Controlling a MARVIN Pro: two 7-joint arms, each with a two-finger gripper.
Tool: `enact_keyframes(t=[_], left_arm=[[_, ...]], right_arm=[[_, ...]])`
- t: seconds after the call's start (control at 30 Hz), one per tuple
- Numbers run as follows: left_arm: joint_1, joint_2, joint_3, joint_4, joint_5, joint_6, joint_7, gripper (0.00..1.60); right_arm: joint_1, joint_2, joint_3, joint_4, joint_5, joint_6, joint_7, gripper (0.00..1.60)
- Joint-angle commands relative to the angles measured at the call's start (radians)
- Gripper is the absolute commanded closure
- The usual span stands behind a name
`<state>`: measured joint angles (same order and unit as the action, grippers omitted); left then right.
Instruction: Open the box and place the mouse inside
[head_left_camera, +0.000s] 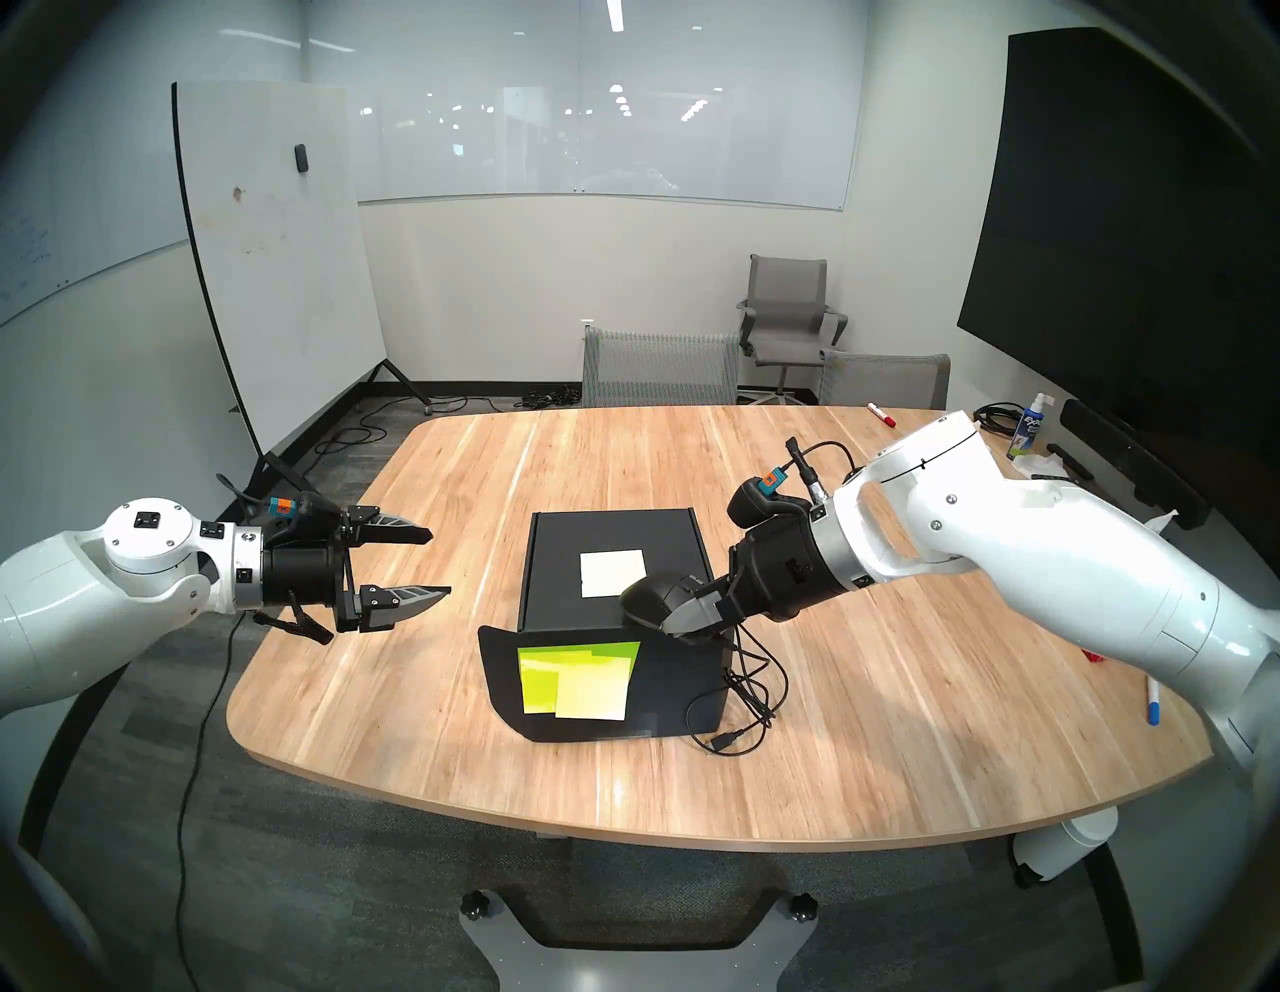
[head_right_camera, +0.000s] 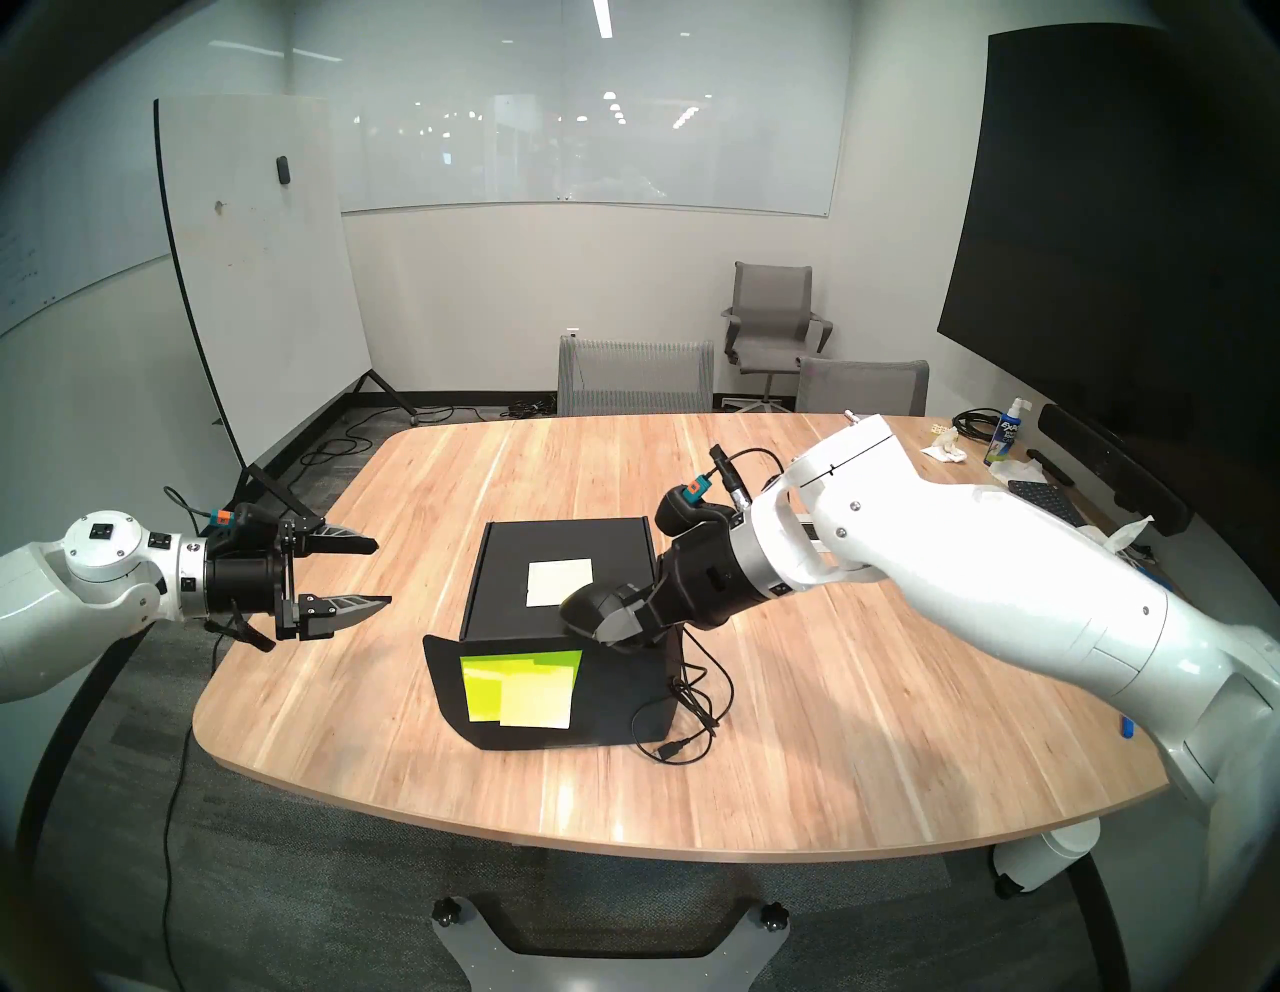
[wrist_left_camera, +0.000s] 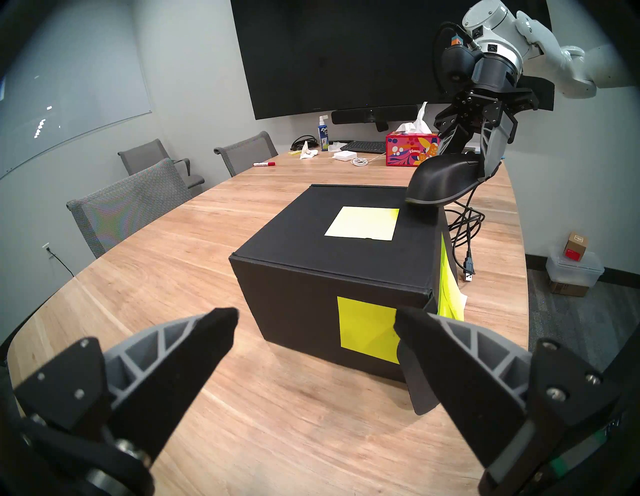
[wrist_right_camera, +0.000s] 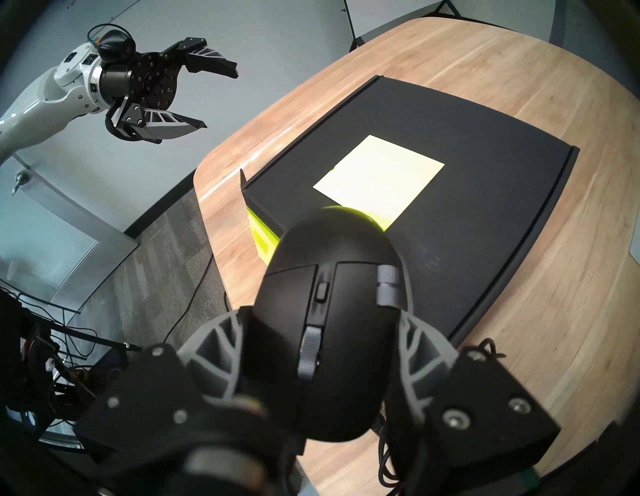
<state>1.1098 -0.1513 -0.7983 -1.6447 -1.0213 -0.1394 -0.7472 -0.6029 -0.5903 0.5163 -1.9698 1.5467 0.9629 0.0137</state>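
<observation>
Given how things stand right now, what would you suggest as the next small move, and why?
Probably bring the open left gripper to the front flap: the box lid looks closed, and the right gripper holds the mouse above it.

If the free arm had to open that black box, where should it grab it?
Probably the loose front flap, the one with the yellow notes. It stands slightly away from the box at its left edge, leaving a thin lip to pinch. The open left tool could come in from the box's left side. The lid's top lies flat, offering no edge.
</observation>
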Motion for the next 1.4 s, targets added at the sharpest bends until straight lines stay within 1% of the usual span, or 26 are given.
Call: enact_keyframes(t=[0.0, 0.13, 0.23, 0.57, 1.1, 1.37], left_arm=[[-0.012, 0.002, -0.013, 0.000, -0.006, -0.007, -0.002, 0.00], [-0.013, 0.002, -0.012, 0.000, -0.006, -0.007, -0.002, 0.00], [-0.013, 0.002, -0.012, 0.000, -0.006, -0.007, -0.002, 0.00], [-0.014, 0.002, -0.010, 0.000, -0.006, -0.008, -0.002, 0.00], [-0.016, 0.003, -0.008, 0.000, -0.007, -0.008, -0.002, 0.00], [-0.017, 0.003, -0.007, 0.000, -0.007, -0.008, -0.002, 0.00]], right_arm=[[-0.012, 0.036, 0.023, -0.054, 0.083, -0.003, -0.091, 1.60], [-0.024, 0.055, 0.027, -0.069, 0.123, -0.006, -0.145, 1.60], [-0.040, 0.081, 0.032, -0.081, 0.140, -0.027, -0.167, 1.60], [-0.078, 0.139, 0.041, -0.103, 0.168, -0.070, -0.205, 1.60], [-0.118, 0.222, 0.056, -0.172, 0.268, -0.112, -0.296, 1.60], [-0.142, 0.253, 0.055, -0.196, 0.298, -0.146, -0.338, 1.60]])
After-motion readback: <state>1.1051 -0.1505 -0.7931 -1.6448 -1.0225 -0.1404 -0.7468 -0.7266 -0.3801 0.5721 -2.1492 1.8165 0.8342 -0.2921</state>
